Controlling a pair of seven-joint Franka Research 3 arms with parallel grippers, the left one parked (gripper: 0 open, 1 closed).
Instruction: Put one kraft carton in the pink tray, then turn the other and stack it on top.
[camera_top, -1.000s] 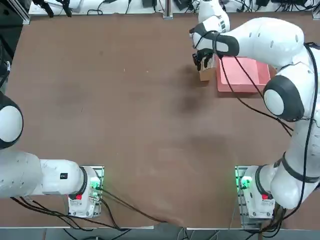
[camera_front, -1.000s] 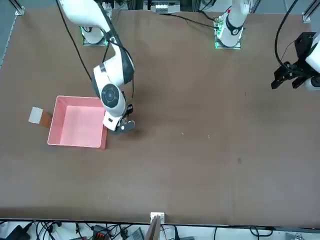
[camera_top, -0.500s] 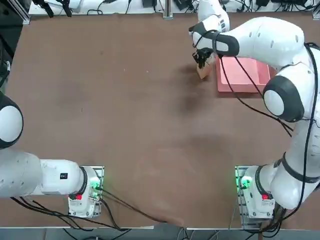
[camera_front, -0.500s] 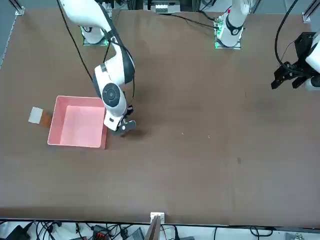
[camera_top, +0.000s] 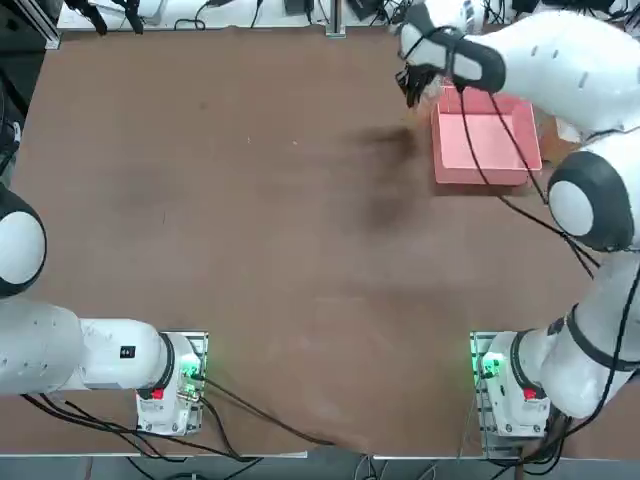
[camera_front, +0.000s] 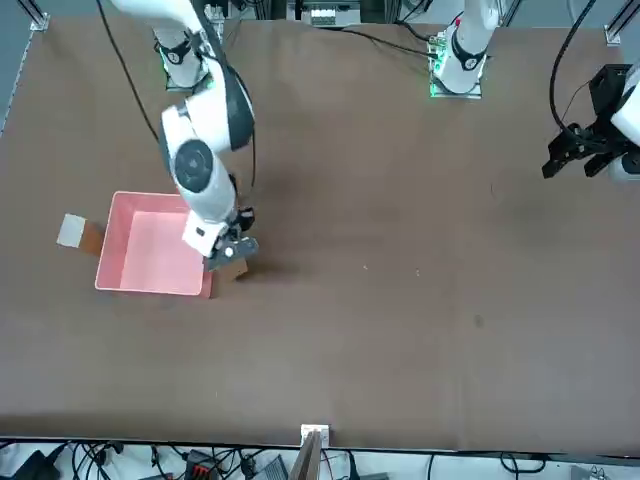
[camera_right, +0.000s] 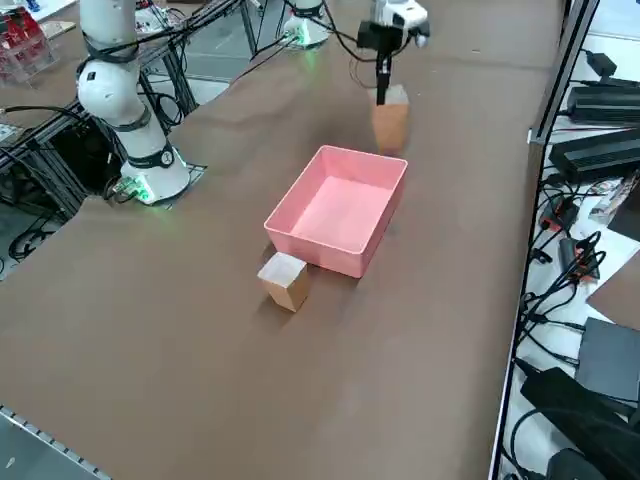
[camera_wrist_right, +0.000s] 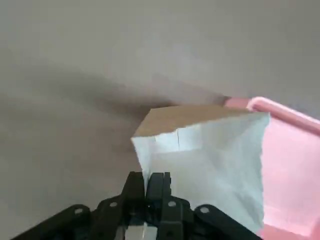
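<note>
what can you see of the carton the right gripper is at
The carton looks like cardboard: tan-brown sides, one whitish face with a ragged-looking edge. The right gripper is shut on that face's edge, one finger either side. It appears lifted and tilted, just outside the pink tray, on the side away from the other carton.

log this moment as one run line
right gripper: shut on carton edge | held carton: beside tray | other carton: on table, tray's opposite side | tray: empty
</note>
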